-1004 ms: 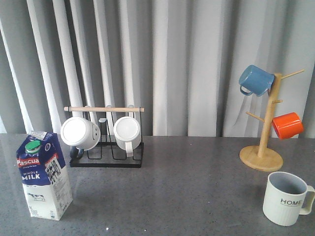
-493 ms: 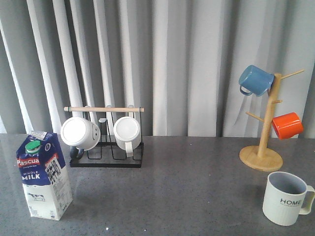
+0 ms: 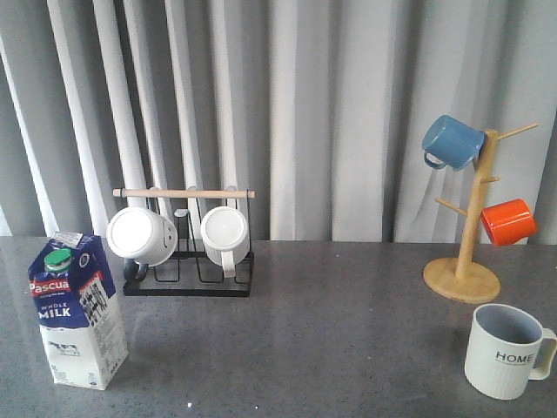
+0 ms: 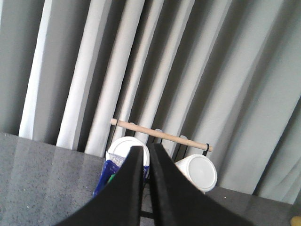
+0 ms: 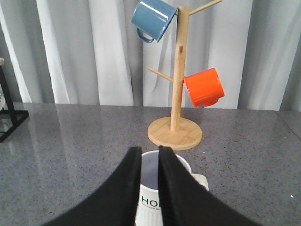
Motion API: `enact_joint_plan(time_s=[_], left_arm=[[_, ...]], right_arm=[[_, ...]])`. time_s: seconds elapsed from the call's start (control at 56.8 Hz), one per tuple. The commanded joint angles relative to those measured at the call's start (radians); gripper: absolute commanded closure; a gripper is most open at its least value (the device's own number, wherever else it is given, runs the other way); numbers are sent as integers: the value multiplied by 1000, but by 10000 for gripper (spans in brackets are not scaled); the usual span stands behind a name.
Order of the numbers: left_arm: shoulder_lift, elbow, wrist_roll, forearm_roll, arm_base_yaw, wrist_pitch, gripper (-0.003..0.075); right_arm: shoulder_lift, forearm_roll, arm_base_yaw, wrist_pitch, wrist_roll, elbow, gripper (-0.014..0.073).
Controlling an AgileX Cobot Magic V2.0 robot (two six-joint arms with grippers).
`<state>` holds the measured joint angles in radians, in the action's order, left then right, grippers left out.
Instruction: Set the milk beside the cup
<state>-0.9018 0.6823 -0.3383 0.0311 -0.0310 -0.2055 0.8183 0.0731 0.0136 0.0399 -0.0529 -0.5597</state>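
Blue-and-white gable-top milk carton [image 3: 77,311] stands near the grey surface's [image 3: 331,331] front-left corner, ribbed pale mug [image 3: 508,351] front-right; left hand [image 4: 145,155] nearly shut and right hand [image 5: 149,155] slightly open.

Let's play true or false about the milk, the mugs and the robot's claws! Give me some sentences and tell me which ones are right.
1. The milk stands upright at the table's left end. True.
2. The milk is touching the cup. False: the cup sits far off at the right end.
3. A blue mug and an orange mug hang on the wooden tree. True.
4. The left gripper is holding the milk. False: its fingers are nearly together with nothing between them.
5. The cup lies on its side. False: it stands upright.
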Motion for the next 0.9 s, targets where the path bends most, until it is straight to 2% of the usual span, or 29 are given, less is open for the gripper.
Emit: enact_joint_plan(time_s=[0.0,0.088,0.159,0.247,0.299,0.423,0.581,0.881], left_arm=[[-19,64,32,101,-3,-75,584],[-45,96,30,197,-3,-25,456],[-61,106,27,216,-3,-4,333],[-73,106,28,216,-3,-12,216],[-82,104,28,216,-3,-16,171],[-97,104,28,216,-3,-13,131],[-100,101,29,216,-3,-10,133],[-100,101,29,216,-3,-10,133]], right_arm=[[23,-1,1,77,-32,-39,319],[55,-2,1,81,-73,-39,172],[82,-1,1,81,-99,-39,55],[109,3,1,90,-111,-39,-48],[120,3,1,99,-111,-39,-78],[127,3,1,147,-111,-39,-77],[127,3,0,213,-110,-39,-41],[152,36,2,212,-111,-39,35]])
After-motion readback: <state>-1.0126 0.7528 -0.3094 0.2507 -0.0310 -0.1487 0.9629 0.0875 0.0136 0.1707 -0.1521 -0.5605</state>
